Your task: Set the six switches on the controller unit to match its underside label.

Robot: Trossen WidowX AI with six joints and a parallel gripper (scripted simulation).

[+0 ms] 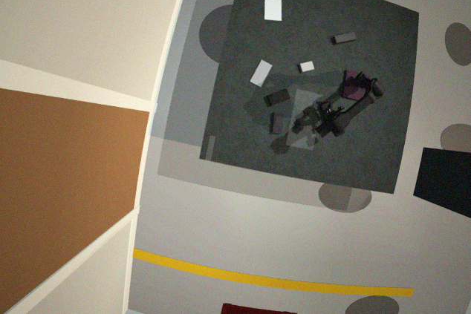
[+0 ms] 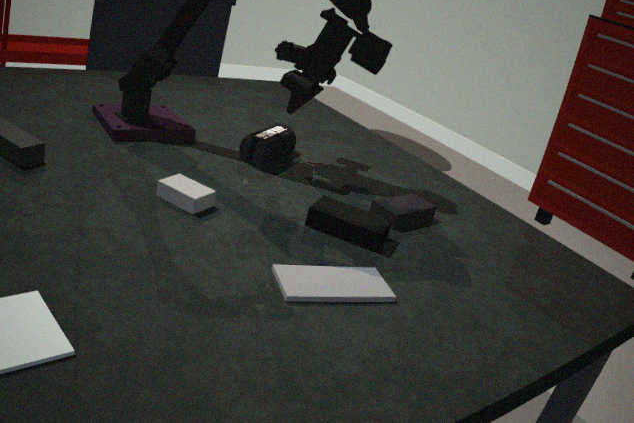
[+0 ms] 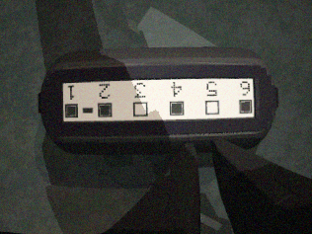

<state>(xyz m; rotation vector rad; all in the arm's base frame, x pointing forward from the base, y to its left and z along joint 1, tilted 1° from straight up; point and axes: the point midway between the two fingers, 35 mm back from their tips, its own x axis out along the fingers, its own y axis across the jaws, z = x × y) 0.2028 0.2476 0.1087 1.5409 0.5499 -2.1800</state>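
The dark grey controller unit (image 3: 156, 131) lies upside down on the bench, with its white label (image 3: 159, 99) facing up. On the label, squares 1, 2, 4 and 6 are filled and squares 3 and 5 are empty. The switches are hidden underneath. The unit also shows in the exterior view (image 2: 267, 146), in front of the arm's purple base (image 2: 142, 122). My gripper (image 2: 296, 100) hovers above the unit, clear of it, pointing down. Its fingers are almost together and hold nothing. In the overhead view my arm (image 1: 326, 119) covers the unit.
Two dark blocks (image 2: 346, 222) (image 2: 407, 211) lie side by side in front of the unit. A small white block (image 2: 186, 192), a flat white plate (image 2: 332, 283), another white plate (image 2: 26, 330) and a dark bar (image 2: 20, 143) lie around. A red tool cabinet (image 2: 592, 126) stands off the bench's right.
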